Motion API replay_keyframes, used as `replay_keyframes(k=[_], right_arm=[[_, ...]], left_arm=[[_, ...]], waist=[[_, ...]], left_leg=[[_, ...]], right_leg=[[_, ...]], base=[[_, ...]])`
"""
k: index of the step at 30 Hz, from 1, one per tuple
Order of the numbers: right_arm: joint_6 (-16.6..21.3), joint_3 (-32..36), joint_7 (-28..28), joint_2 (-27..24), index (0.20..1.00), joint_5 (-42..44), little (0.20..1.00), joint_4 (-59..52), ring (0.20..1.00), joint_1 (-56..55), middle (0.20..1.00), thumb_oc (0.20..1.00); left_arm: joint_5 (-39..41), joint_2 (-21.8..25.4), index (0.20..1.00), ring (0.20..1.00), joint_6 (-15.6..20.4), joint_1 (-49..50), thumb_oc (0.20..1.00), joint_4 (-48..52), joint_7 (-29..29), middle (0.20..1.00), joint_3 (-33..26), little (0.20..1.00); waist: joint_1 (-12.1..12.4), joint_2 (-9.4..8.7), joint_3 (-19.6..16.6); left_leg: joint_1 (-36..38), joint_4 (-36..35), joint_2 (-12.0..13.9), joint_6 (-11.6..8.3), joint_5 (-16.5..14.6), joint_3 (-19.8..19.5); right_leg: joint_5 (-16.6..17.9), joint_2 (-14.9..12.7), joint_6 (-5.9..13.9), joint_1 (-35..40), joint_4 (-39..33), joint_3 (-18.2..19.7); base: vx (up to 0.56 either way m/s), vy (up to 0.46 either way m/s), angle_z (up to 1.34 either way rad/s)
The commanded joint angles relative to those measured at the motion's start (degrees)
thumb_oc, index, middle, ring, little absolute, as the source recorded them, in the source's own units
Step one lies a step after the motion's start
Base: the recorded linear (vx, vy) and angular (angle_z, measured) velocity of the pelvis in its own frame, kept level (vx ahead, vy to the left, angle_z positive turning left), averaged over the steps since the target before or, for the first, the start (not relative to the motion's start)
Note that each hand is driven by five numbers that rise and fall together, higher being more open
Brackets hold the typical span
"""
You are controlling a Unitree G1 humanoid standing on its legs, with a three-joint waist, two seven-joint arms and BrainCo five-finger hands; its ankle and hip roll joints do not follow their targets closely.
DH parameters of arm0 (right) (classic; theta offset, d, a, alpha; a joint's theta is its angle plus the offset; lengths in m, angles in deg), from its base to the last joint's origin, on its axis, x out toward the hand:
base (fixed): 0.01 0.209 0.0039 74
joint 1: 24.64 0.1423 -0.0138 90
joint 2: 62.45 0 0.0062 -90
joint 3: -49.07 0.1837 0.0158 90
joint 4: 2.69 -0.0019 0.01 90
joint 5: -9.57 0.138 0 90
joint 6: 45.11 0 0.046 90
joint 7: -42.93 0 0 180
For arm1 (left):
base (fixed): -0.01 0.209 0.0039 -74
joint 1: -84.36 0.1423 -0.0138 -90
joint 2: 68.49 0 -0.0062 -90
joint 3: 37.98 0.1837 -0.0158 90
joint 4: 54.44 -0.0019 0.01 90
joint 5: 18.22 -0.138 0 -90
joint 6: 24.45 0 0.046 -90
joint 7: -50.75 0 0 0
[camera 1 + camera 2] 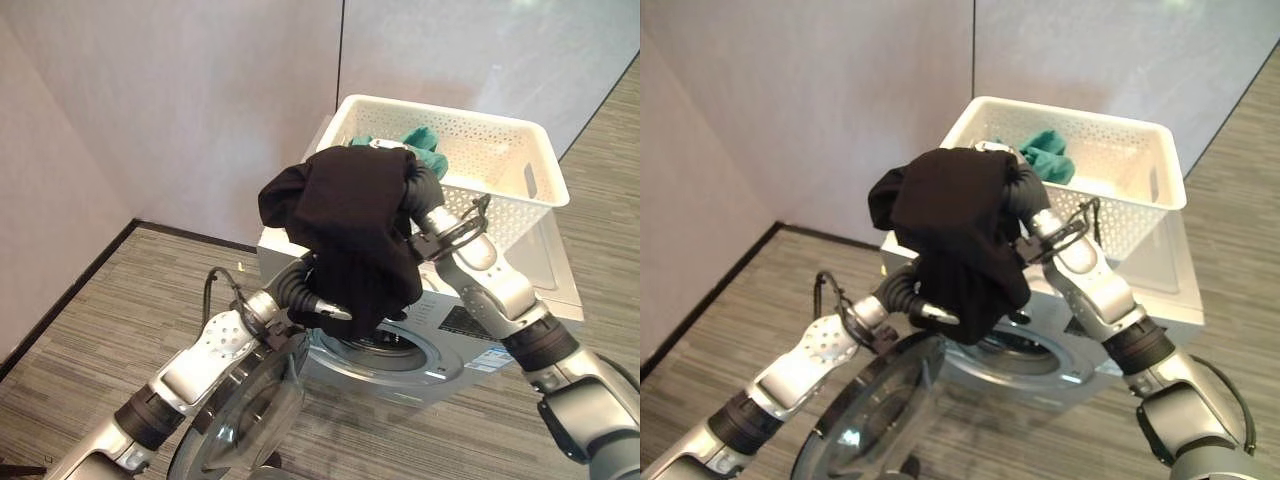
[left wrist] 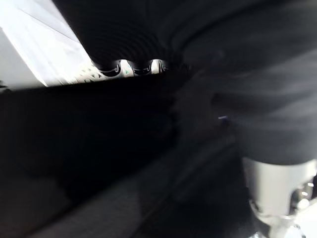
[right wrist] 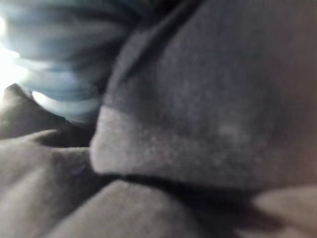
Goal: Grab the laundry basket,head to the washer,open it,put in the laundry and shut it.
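Black garment: draped over right hand, above washer opening; left hand beneath. Finger states: cannot tell, cloth-hidden. Basket: atop washer. Risk: garment snagging, falling outside drum onto open door.

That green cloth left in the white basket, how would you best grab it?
From above, pinching its raised bunched folds. The green cloth lies crumpled in the basket, whose tall walls close off the sides; only the open top is free. The basket sits on the washer.

- Black garment: dark folded cloth, very close to the camera.
- Left hand: ribbed dark cover and silver fingers against the cloth.
- White panel: just beside the fingers.
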Motion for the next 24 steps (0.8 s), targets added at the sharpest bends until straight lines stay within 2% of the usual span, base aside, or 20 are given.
replay_keyframes(k=[1, 12, 13, 14, 24], right_arm=[[1.89, -0.60, 1.12, 2.06, 0.200, 2.04, 0.200, -0.03, 0.200, 9.06, 0.200, 0.200], [1.49, -1.87, 1.13, 4.35, 0.200, 2.58, 0.200, -1.79, 0.200, 8.54, 0.200, 0.200], [1.52, -1.76, 1.34, 4.42, 0.200, 2.52, 0.200, -1.84, 0.200, 8.40, 0.200, 0.200], [1.66, -1.62, 1.74, 4.62, 0.200, 2.32, 0.200, -1.89, 0.200, 8.05, 0.200, 0.200], [2.64, -0.62, 1.38, 2.51, 0.200, 1.51, 0.200, -7.24, 0.200, 3.39, 0.200, 0.200]], left_arm=[[-1.54, -0.50, 1.000, 1.000, 2.35, -6.17, 1.000, -3.53, 1.69, 1.000, 1.03, 1.000], [0.58, -3.21, 1.000, 1.000, 2.23, -6.85, 1.000, -6.66, 4.01, 1.000, -0.05, 1.000], [1.05, -3.54, 0.617, 0.617, 2.16, -6.60, 0.617, -6.83, 4.38, 0.617, -0.33, 0.617], [1.81, -4.33, 0.200, 0.200, 2.13, -6.22, 0.200, -7.47, 5.48, 0.200, -1.09, 0.200], [2.54, -7.07, 0.200, 0.200, 3.67, -4.60, 0.200, -9.04, 10.76, 0.200, -5.62, 0.200]], waist=[[-0.44, -2.41, -1.56], [-0.55, -2.71, -1.60], [-0.50, -2.76, -1.63], [-0.45, -2.92, -1.61], [-0.87, -3.36, -1.45]], left_leg=[[0.15, -0.92, 0.94, 0.49, 0.16, 7.17], [0.18, -0.92, 0.79, 0.51, 0.06, 7.31], [0.16, -0.92, 0.76, 0.53, 0.05, 7.30], [0.11, -0.92, 0.75, 0.54, 0.10, 7.26], [-0.33, -0.92, 0.64, 0.47, 0.30, 6.96]], right_leg=[[-7.04, -0.37, -2.32, 0.38, 3.29, 2.26], [-7.18, -0.46, -2.37, 0.42, 3.65, 2.13], [-7.21, -0.47, -2.37, 0.45, 3.67, 2.05], [-7.26, -0.46, -2.42, 0.43, 3.75, 1.85], [-7.40, -0.58, -2.61, 0.25, 4.22, 1.27]], base=[[0.00, 0.000, 0.00], [0.00, 0.000, 0.00], [0.00, 0.000, 0.00], [0.00, 0.000, 0.00], [0.00, 0.000, 0.00]])
